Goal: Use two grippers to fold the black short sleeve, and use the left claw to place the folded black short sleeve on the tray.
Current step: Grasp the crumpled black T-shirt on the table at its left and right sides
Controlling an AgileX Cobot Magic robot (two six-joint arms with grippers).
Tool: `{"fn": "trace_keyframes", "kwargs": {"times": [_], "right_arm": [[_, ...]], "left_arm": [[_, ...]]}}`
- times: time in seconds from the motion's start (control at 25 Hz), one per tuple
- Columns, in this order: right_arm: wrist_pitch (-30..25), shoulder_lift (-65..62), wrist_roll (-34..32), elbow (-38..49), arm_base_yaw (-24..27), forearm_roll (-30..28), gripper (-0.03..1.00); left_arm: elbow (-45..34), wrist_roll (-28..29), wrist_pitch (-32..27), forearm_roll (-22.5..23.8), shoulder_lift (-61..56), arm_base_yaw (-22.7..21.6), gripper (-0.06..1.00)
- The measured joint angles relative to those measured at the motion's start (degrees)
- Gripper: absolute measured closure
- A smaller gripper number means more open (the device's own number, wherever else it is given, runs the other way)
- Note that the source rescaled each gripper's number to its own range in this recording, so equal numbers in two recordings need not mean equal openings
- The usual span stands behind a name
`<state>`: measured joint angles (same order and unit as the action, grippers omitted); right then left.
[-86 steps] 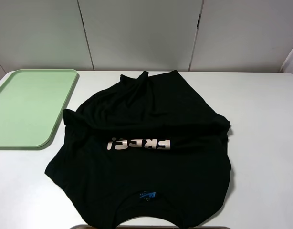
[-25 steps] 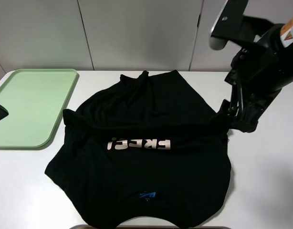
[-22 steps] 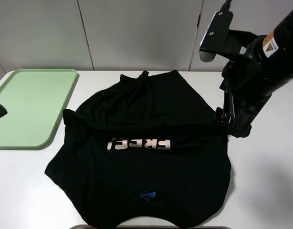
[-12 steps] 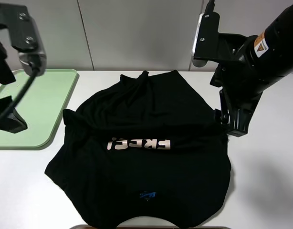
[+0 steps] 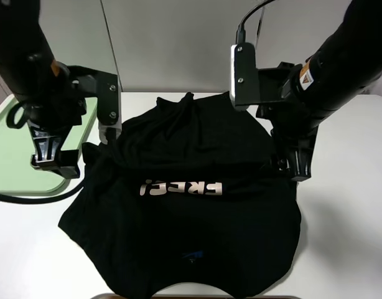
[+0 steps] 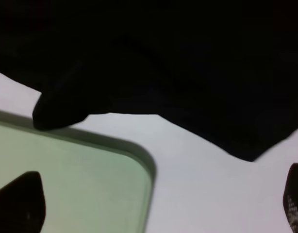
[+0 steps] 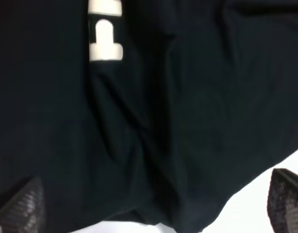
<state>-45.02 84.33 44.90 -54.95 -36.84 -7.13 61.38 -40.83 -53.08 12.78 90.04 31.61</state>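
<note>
A large black soft-fabric T-shirt (image 5: 191, 237) is lying spread on the smooth white tabletop (image 5: 346, 237). Its neck opening, with a small blue label (image 5: 192, 256), is pointing toward the near edge. The pale pinkish-white block lettering (image 5: 181, 187) is showing across the chest, just in front of a raised fold in the cloth. Past the lettering, the left black claw gripper (image 5: 53, 163) is hanging wide open beside the shirt's left sleeve, one fingertip (image 6: 18, 204) over the flat rectangular light-green plastic tray (image 5: 7, 156), the other over bare table. The right black claw gripper (image 5: 293, 168) is hovering equally wide over the shirt's right edge, gripping nothing. The tray is sitting just beside the left sleeve. Pale grey wall panels (image 5: 178, 43) are closing off the room behind
</note>
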Motion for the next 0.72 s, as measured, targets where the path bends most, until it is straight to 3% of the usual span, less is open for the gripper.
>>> {"fn": "trace_keyframes", "kwargs": {"times": [0.2, 0.52, 0.72], "right_arm": [[3.5, 6.1, 0.4, 0.0, 0.3, -2.3, -0.03], [9.4, 14.0, 3.5, 0.0, 4.7, -3.3, -0.03], [11.8, 16.9, 4.9, 0.0, 7.6, -3.2, -0.03]], "left_arm": [[0.0, -2.3, 3.8, 0.3, 5.3, -2.9, -0.04], [0.0, -7.5, 9.1, 0.5, 8.0, -10.9, -0.04], [0.3, -10.7, 10.9, 0.5, 10.4, -12.9, -0.04]]}}
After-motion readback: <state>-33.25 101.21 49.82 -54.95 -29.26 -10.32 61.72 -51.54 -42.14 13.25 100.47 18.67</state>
